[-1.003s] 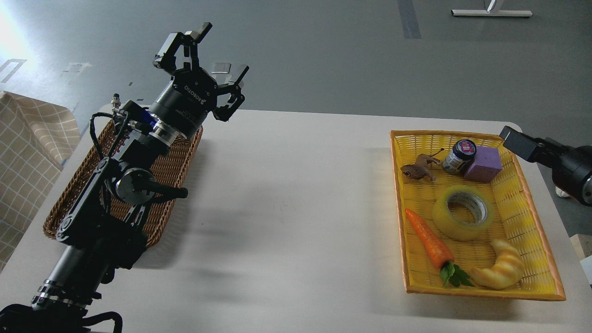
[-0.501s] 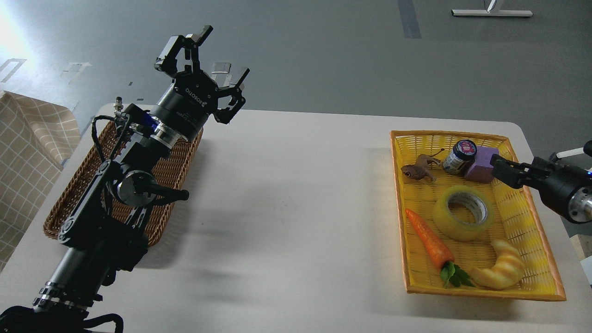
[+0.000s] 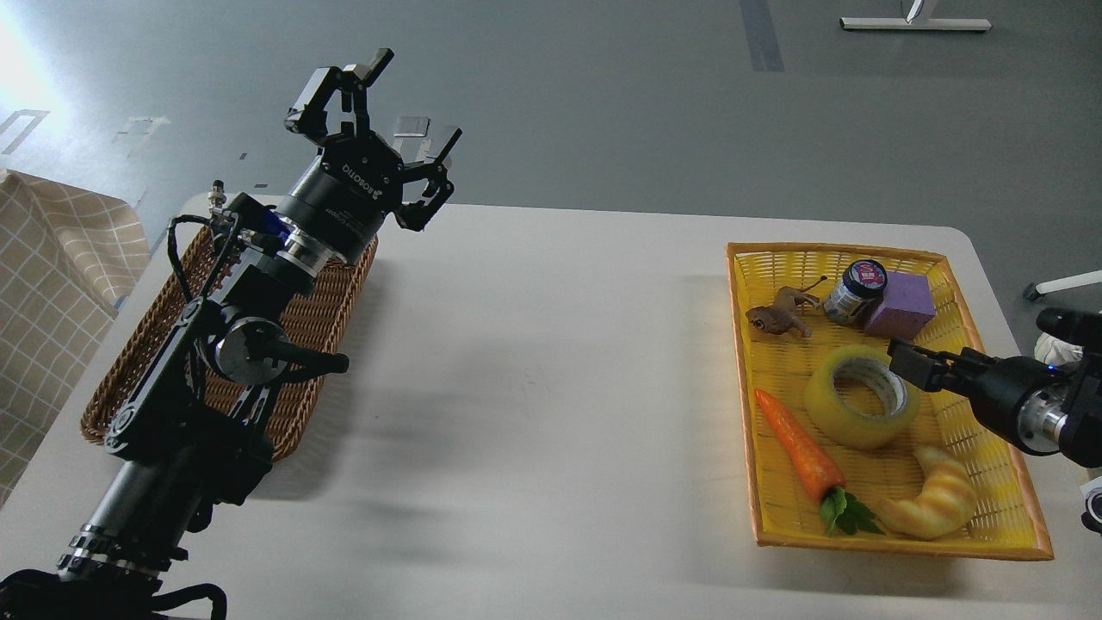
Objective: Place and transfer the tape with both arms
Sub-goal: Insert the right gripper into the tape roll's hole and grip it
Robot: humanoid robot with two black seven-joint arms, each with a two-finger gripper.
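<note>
The yellow tape roll [image 3: 848, 412] lies flat in the middle of the yellow tray [image 3: 742, 344] at the right of the table. My right gripper [image 3: 911, 362] comes in from the right edge, its tip just over the roll's right rim. It is seen from the side and dark, so I cannot tell whether its fingers are open or shut. My left gripper [image 3: 396, 108] is open and empty, raised high above the far end of the brown wicker basket [image 3: 146, 362] at the left.
The tray also holds an orange toy carrot [image 3: 799, 448], a toy croissant [image 3: 938, 495], a purple block [image 3: 901, 303], a small jar [image 3: 855, 291] and a brown toy animal [image 3: 779, 315]. A checked cloth [image 3: 52, 275] lies left of the table.
My right gripper has moved down and toward me, from beside the tray's far right corner, past the purple block, to the tape roll's right rim. The left arm has barely moved.
</note>
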